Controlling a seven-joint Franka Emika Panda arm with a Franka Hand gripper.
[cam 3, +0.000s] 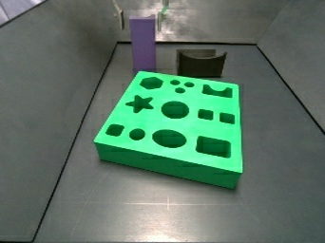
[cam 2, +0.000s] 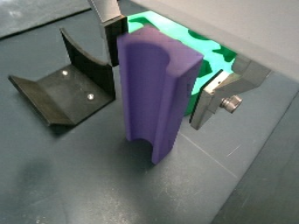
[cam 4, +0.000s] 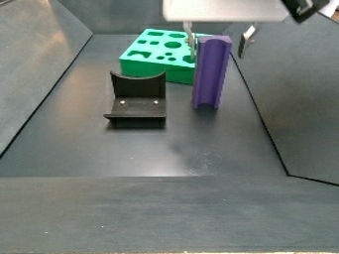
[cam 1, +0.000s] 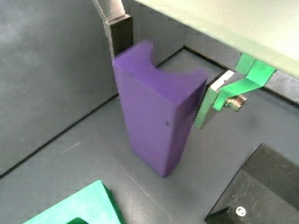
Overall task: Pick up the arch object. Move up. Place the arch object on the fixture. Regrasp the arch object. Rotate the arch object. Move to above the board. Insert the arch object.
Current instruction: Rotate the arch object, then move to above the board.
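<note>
A dark grey floor with low grey walls fills every view.

In a wrist view, the purple arch object [cam 1: 158, 109] stands upright, its notched end up and its lower end at or just above the floor; contact cannot be judged. The gripper [cam 1: 163, 63] closes on it near the top: one silver finger [cam 1: 114, 33] with a dark pad stands off one side, the other finger [cam 1: 222, 87] on the opposite side beside a green part and a bolt. A corner of the green board [cam 1: 76, 208] and a dark edge of the fixture [cam 1: 263, 188] show at the frame edge.

In the other wrist picture the arch object [cam 2: 158, 92] shows its concave groove, the gripper [cam 2: 163, 61] open around it. Here the fixture [cam 2: 65, 79] shows whole, an L-shaped bracket on a plate, apart from the block; the board [cam 2: 193, 48] lies behind.

A side view shows the board [cam 3: 172, 119] in front with its cutouts, the arch object [cam 3: 143, 43] upright behind its far corner, and the fixture [cam 3: 200, 62] near it. The fingers are hard to see here.

In the remaining side view the open gripper [cam 4: 212, 40] straddles the arch object [cam 4: 211, 71], which stands between board [cam 4: 159, 50] and fixture [cam 4: 137, 97], touching neither.
</note>
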